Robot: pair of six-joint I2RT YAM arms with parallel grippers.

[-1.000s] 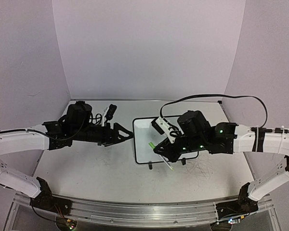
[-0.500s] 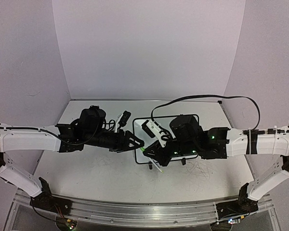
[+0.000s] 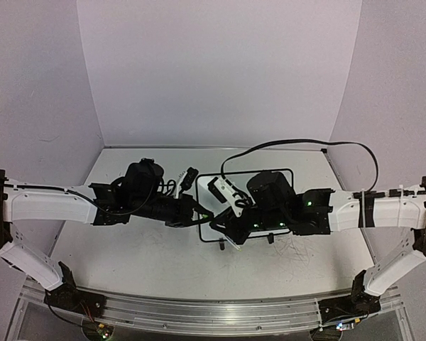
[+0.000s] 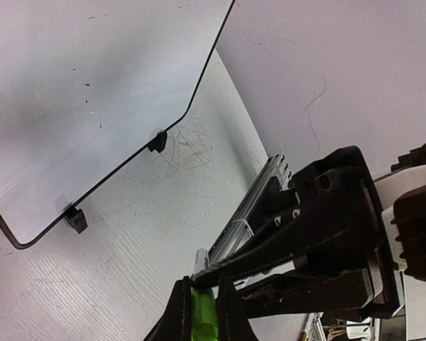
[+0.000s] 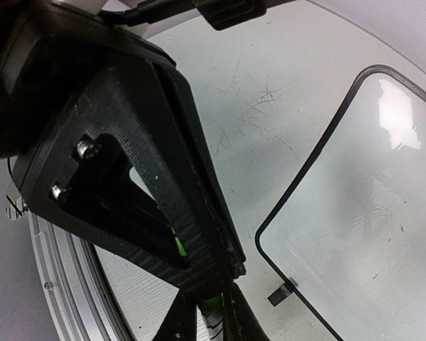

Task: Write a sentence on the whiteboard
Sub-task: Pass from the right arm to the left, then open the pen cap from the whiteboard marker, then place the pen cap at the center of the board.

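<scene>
One whiteboard [image 4: 92,92] lies flat on the surface [image 3: 128,249], right of centre. Two small black feet show on its near edge, one [image 4: 157,142] toward the right and one [image 4: 75,219] by the near-left corner. There is one marker [image 4: 203,312], green. There are two arms, and one black cable [image 3: 291,142] loops over the back of the right one. One patch of thin scribbles [image 4: 188,145] marks the surface just in front of the board.

The left arm [image 3: 50,204] reaches in from the left, its forearm low and close to level. Its wrist points right, toward the board's left edge. The right arm [image 3: 383,209] reaches in from the right at about the same height. Its wrist lies over the middle of the board and hides much of it from above.

The two sets of jaws meet tip to tip just beside the board's near-left corner, with the marker running from one into the other. The left jaws are closed on the marker, and its green cap is pinched between the two fingers [image 4: 176,318]. The right jaws stand narrow, with a finger [image 5: 179,321] on either side of the marker. Whether they press on it I cannot tell.
</scene>
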